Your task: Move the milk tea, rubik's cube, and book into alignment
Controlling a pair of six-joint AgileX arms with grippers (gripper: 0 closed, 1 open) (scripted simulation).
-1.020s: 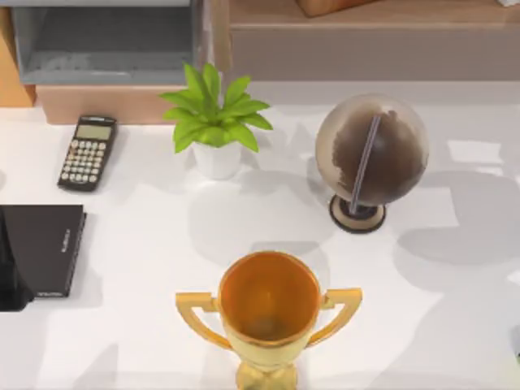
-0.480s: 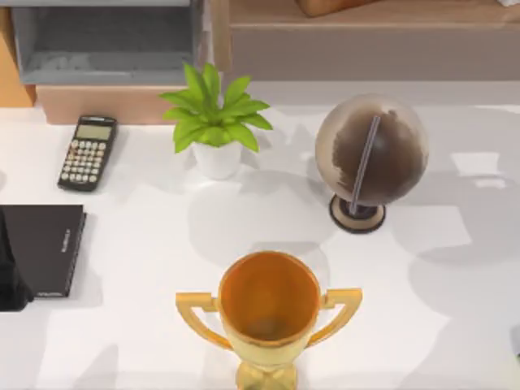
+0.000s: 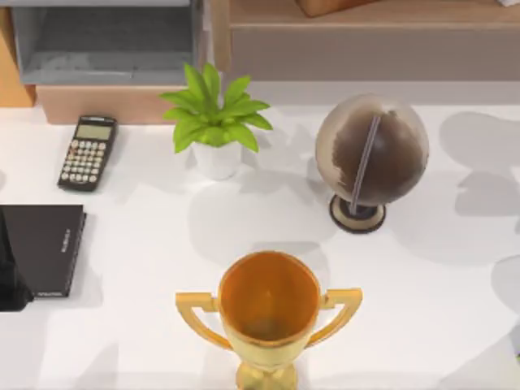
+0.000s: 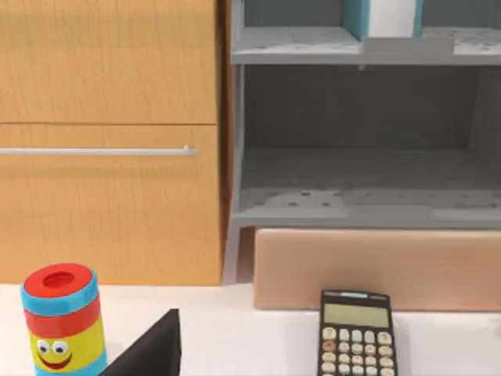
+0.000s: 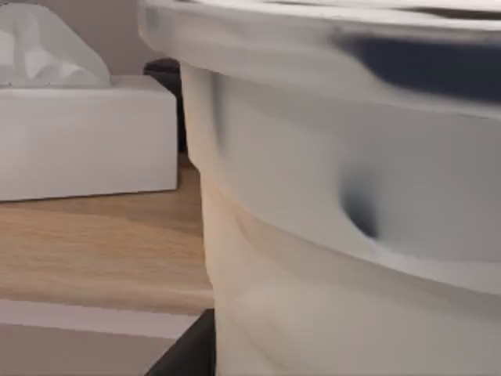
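Whether the right gripper (image 5: 188,354) gripped anything could not be told; a dark part of it sat against the foot of the milk tea (image 5: 337,235), whose white cup loomed close before the right wrist camera. Behind the cup a tissue box (image 5: 82,133) rested on a wooden ledge. The left gripper (image 3: 10,276) was parked far left of the golden trophy (image 3: 268,313), at the table's (image 3: 422,325) left edge, touching the black notebook (image 3: 45,244); its state could not be told either. Beyond the trophy and to its left lay a calculator (image 3: 88,152), straight beyond it a potted plant (image 3: 213,122), beyond and right a globe (image 3: 372,158). In the left wrist view the book (image 4: 390,16) stood on the upper grey shelf above the calculator, and a smiling toy can (image 4: 63,319) stood by the wooden cabinet (image 4: 109,141).
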